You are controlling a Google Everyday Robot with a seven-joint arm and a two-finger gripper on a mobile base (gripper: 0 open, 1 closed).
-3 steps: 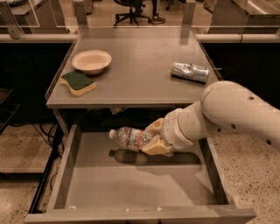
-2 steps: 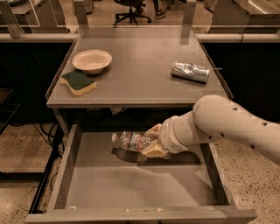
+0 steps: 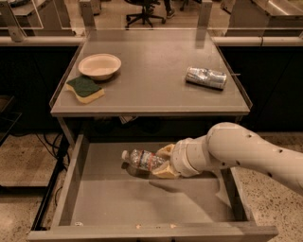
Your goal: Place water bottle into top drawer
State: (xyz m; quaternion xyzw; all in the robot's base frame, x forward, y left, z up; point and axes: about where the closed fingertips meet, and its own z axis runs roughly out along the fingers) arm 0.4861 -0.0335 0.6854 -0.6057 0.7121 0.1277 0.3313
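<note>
Clear, glossy ribbed plastic water bottle (image 3: pixel 142 160); matt grey metal top drawer (image 3: pixel 137 210); gripper (image 3: pixel 161 162) over it, perhaps matt rubber.

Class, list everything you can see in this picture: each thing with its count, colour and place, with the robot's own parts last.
water bottle: one, clear with white cap, held on its side over the drawer
top drawer: one, grey, pulled open below the tabletop
bowl: one, cream, table's left rear
sponge: one, green over yellow, in front of the bowl
can: one, silver, crushed, table's right side
table: one, grey
office chair: one, dark, background
arm: one, white, reaching in from the right
end effector: one, tan fingers closed on the bottle
</note>
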